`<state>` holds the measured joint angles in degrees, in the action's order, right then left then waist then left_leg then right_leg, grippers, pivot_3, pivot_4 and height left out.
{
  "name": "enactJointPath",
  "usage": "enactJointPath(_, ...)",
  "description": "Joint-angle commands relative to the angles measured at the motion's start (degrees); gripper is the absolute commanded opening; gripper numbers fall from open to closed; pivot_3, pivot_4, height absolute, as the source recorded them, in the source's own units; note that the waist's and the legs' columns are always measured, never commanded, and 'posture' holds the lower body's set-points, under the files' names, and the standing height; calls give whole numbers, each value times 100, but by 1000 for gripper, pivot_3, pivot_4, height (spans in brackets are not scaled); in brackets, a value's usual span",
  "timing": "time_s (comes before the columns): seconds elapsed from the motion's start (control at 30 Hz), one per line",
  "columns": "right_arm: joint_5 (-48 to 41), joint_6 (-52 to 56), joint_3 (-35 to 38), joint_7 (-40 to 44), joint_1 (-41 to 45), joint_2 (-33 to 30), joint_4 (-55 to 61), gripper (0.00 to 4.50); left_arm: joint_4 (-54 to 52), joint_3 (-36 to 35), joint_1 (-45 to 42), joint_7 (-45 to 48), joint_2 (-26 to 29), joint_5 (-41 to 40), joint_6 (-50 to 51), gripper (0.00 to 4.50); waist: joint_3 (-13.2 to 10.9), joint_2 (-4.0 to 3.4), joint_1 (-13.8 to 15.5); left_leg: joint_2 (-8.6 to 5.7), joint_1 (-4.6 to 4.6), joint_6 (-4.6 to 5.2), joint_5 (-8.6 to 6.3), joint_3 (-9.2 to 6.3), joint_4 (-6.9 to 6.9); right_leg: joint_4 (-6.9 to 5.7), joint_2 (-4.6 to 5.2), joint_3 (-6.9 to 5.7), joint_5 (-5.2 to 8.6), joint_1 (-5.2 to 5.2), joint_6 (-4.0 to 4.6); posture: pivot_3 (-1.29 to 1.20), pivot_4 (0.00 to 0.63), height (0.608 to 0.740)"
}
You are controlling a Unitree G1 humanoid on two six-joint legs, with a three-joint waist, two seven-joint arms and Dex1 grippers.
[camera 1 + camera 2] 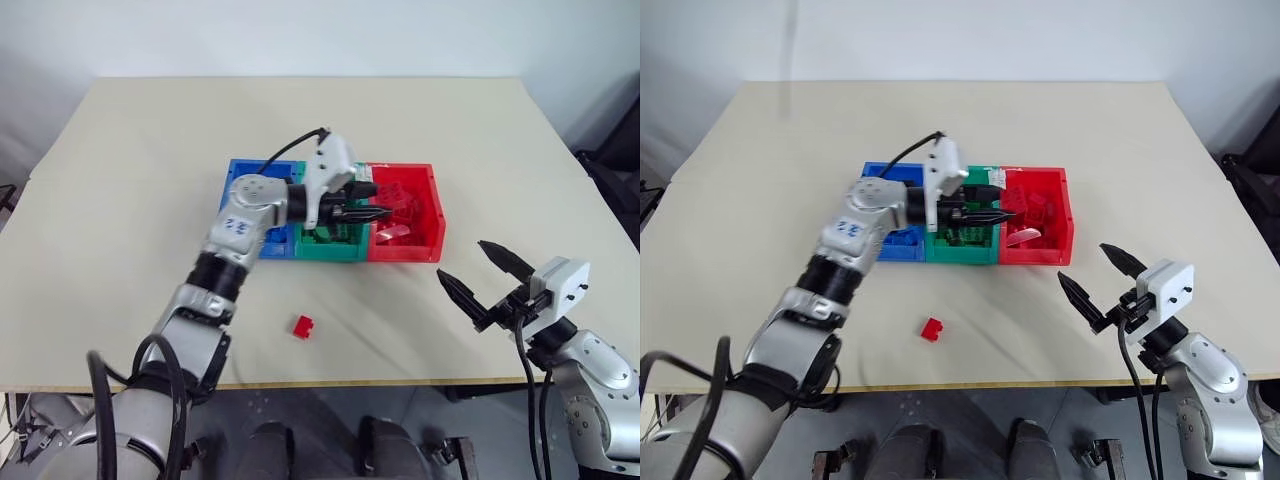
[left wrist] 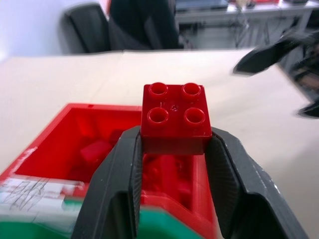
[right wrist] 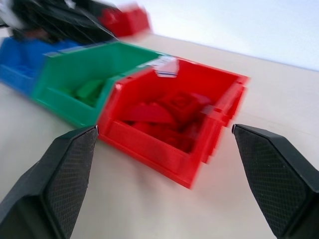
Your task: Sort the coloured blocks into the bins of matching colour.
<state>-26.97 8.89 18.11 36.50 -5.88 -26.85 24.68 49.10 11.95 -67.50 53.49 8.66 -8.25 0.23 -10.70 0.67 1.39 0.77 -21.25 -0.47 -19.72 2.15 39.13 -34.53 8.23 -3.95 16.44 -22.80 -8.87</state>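
Currently a red block (image 2: 175, 118) is pinched in the left gripper (image 1: 378, 212) at the red bin (image 1: 432, 212) edge; released early, it could be dropped into the green bin (image 1: 330, 250). The right gripper (image 1: 487, 277) is held wide, empty.

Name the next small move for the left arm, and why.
Probably carry on a little over the red bin and open the jaws: the left gripper is shut on a red block, hovering about the green bin's edge with the red one.

Left arm hides much of the blue bin (image 1: 240, 172).
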Motion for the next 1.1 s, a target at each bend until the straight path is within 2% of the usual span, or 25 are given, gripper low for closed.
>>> enactJointPath(0.03, 15, 55, 27, -325, -190, 67, 639, 4500, 951, -116, -498, -298, -302, 275, -609, 1440, 0, 0, -7, 1, 1, 1, 0, 1, -4, 3, 0, 0, 0, -1, 0, 0, 150, 740)
enactJointPath(0.13, 21, 154, 1, -500, -370, 96, 907, 4500, 1455, -235, -723, -649, -448, 432, -811, 1440, 0, 0, 5, 1, -3, 8, -4, 4, -5, 11, 0, -3, 0, -1, 0, 0, 150, 740)
enactJointPath(0.27, -20, 266, -57, -564, -481, 66, 1065, 4500, 1507, -389, -697, -471, -461, 430, -1009, 2797, 0, 0, 12, 1, -5, 13, -7, 5, -3, 12, 0, -2, -2, -1, -4, 0, 150, 740)
enactJointPath(0.4, -106, 258, -183, -303, -227, -84, 872, 4500, 844, -525, -301, -47, 10, 333, -1195, 4047, 0, -1, -11, 1, -5, 13, -7, 5, -1, 12, 0, -2, -3, -1, -6, 0, 150, 740)
enactJointPath(0.6, -185, 195, -494, 310, 601, -312, 94, 4500, -1453, -918, 1185, 426, 1262, -58, -325, 4047, 0, -2, -135, 8, 3, 11, -6, 5, -1, 1, 0, 1, -2, -1, -3, 0, 150, 740)
enactJointPath(0.7, -253, 156, -748, 925, 911, -502, -226, 4500, -2870, -1453, 2323, 283, 2056, -262, 57, 4488, -1, -4, -148, 9, 1, 11, -6, 3, 4, 1, 0, 0, -1, -1, -2, 0, 150, 740)
enactJointPath(0.83, -94, -43, -1228, 1953, 1243, -965, -679, 4500, -4696, -2494, 4320, 577, 3073, -1050, 906, 4488, -2, -5, -164, 13, 2, 12, -9, 0, 3, 4, 1, -4, -1, -1, -1, 0, 150, 740)
enactJointPath(0.97, -105, -165, -1521, 2627, 1637, -1093, -1131, 4500, -5702, -3476, 5997, 736, 3481, -1645, 1236, 4488, -4, -7, -97, 13, 4, 13, -17, -2, 4, 2, 9, -4, 0, 2, 0, 0, 150, 740)
enactJointPath(1.1, -29, -288, -1760, 3137, 2042, -1148, -1526, 4500, -6231, -4120, 7097, 624, 3461, -1902, 1304, 4488, -4, -7, -15, 4, 8, 17, -20, -12, 13, -1, 22, -15, -1, 17, -1, 0, 150, 740)
